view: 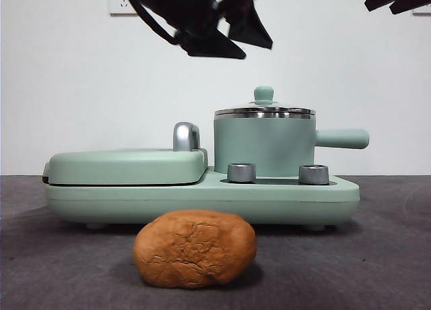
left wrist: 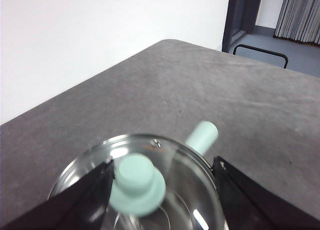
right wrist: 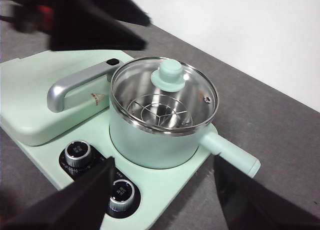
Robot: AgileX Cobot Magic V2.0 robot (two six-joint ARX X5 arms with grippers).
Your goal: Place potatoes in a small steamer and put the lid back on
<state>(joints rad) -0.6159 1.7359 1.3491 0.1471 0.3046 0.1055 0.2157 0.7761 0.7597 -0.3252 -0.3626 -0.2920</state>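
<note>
A: Potato (view: 194,249) location?
B: On the table (view: 377,256), well below both claws. Lid (right wrist: 165,97) sits on the steamer (right wrist: 150,140).
A: Claws?
B: Left claw (left wrist: 162,177) open, jaws either side of the knob (left wrist: 136,184), just above it. Right claw (right wrist: 162,190) open, off to the right of the steamer.

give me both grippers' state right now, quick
left gripper: open, empty, jaws either side of the lid knob, above the small steamer.
right gripper: open, empty.
</note>
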